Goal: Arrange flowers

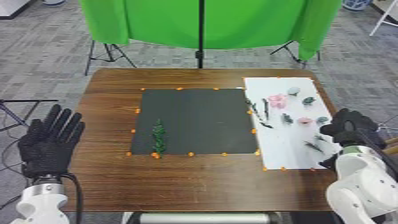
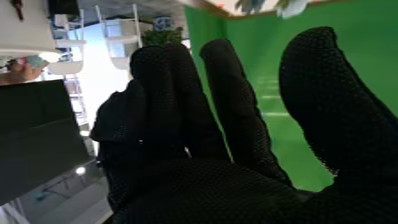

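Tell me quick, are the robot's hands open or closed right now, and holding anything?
Left hand: open, fingers straight, holding nothing.
Right hand: open, fingers loosely extended, holding nothing.

From where I stand, the head camera looks forward and down from six o'clock across the whole counter (image 1: 178,192), with the green cloth (image 1: 258,30) at twelve. The wrist camera looks from close up along the right hand (image 1: 354,127), at three; both views share cloth and hand.
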Available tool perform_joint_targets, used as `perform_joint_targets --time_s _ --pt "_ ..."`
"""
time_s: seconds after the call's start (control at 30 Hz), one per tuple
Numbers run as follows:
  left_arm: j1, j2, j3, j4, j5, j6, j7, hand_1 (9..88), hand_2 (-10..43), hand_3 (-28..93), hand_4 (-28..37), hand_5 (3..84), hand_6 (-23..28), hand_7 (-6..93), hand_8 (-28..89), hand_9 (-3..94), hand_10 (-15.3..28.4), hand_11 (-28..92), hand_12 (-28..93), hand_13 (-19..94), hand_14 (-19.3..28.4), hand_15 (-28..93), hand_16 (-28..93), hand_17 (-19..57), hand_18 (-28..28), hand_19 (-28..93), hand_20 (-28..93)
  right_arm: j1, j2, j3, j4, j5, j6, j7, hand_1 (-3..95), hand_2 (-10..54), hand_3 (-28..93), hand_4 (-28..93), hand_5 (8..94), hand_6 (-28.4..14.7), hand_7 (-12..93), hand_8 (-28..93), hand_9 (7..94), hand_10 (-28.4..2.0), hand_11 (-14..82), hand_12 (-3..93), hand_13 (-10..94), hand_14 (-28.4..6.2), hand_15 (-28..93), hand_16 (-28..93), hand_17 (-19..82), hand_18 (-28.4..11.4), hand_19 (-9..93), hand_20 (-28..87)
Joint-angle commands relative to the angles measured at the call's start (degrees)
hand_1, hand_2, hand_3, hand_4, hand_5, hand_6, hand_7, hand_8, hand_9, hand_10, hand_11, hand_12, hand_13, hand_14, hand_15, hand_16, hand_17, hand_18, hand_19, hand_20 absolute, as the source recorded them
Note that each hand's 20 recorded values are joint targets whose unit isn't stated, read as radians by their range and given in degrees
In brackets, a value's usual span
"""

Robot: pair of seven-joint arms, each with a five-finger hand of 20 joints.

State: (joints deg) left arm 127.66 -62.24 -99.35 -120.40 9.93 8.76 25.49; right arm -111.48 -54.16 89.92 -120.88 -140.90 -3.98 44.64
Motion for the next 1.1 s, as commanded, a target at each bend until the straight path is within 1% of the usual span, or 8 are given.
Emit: perform_joint_targets --time_s 0.03,0.23,0.33,0.53,0.7,0.77,0.87,1.1 --pt "0.3 -0.29 0.78 0.09 -0.11 -0.28 -0.02 28.9 11.8 78 -28.3 43.1 9.5 7.5 -9 36.6 14.5 17 7 26 15.8 29 -7 -8.4 13.8 33 10 0.3 -1.1 -0.6 1.7 -2.8 -4.2 2.0 36.6 -9.5 85 -28 61.6 -7.2 14 -13 55.4 -21.4 23.5 16.2 38 -20.6 72 15 25 -27.0 89 50" --pt "1.3 0.24 -1.10 -0.45 0.08 0.25 0.49 28.9 11.9 78 -28.3 43.1 9.4 7.3 -9 36.7 14.5 17 7 26 15.8 29 -7 -8.4 13.8 33 10 0.9 -2.0 -1.8 2.1 -3.2 -7.6 3.5 37.2 -9.5 85 -28 61.2 -7.5 13 -13 54.5 -21.5 23.2 16.3 38 -20.7 72 15 26 -27.3 90 51" --pt "1.2 0.65 -1.50 -0.54 0.25 -0.31 0.79 28.9 11.9 78 -28.3 43.0 9.4 7.4 -9 36.7 14.5 17 7 26 15.8 29 -7 -8.4 13.8 33 10 1.2 -2.0 -2.2 2.7 -2.7 -10.2 3.9 37.9 -9.5 84 -28 62.0 -7.7 13 -12 55.1 -21.5 23.9 16.6 38 -20.8 72 15 26 -27.3 91 51" --pt "0.9 0.74 -0.47 -0.65 0.38 -0.93 0.18 28.8 11.9 78 -28.3 42.9 9.3 7.4 -9 36.6 14.4 17 7 26 15.7 29 -7 -8.4 13.8 33 10 1.0 -2.8 -2.0 4.9 -3.1 -11.0 6.4 42.4 -9.5 83 -28 69.8 -6.4 14 -12 62.3 -20.2 29.3 18.4 45 -20.1 73 16 29 -27.5 92 50" --pt "1.0 0.54 -0.08 -0.62 -0.05 -1.10 0.30 28.8 11.9 78 -28.3 42.9 9.3 7.4 -9 36.6 14.4 17 7 26 15.7 29 -7 -8.3 13.8 33 10 2.1 -1.9 -3.6 8.0 -5.6 -5.0 5.2 47.7 -9.5 83 -28 74.3 -4.5 18 -9 66.7 -18.5 32.5 20.2 50 -18.7 74 19 31 -27.0 93 50" --pt "0.7 0.45 0.33 -0.55 0.23 -1.00 -0.36 28.9 11.9 78 -28.3 42.9 9.3 7.3 -9 36.6 14.4 17 7 26 15.7 29 -7 -8.3 13.8 33 10 1.9 -1.4 -3.6 8.6 -6.4 -2.9 5.1 55.9 -9.5 72 -28 78.3 -3.7 23 -1 75.2 -15.5 22.0 33.3 55 -16.7 70 27 33 -26.5 93 49" --pt "0.8 0.54 0.00 -0.65 0.23 -0.98 -0.19 28.9 11.9 78 -28.3 42.8 9.3 7.3 -9 36.6 14.5 17 8 26 15.6 29 -7 -8.3 13.8 33 10 3.2 -1.3 -4.6 9.4 -6.4 0.3 5.0 59.9 -9.5 71 -28 82.8 -1.8 31 3 85.3 -11.8 17.4 43.2 65 -12.3 64 38 36 -26.6 93 49" --pt "1.0 -0.02 0.76 -0.56 0.29 -0.95 -0.71 28.8 11.8 78 -28.3 42.9 9.3 7.3 -9 36.5 14.5 17 8 26 15.7 29 -7 -8.3 13.8 33 10 6.7 -0.5 -7.4 2.9 1.7 2.8 7.0 59.4 -9.5 75 -28 83.9 -1.2 33 8 92.6 -8.6 16.1 46.1 75 -9.7 60 41 42 -27.1 93 53"
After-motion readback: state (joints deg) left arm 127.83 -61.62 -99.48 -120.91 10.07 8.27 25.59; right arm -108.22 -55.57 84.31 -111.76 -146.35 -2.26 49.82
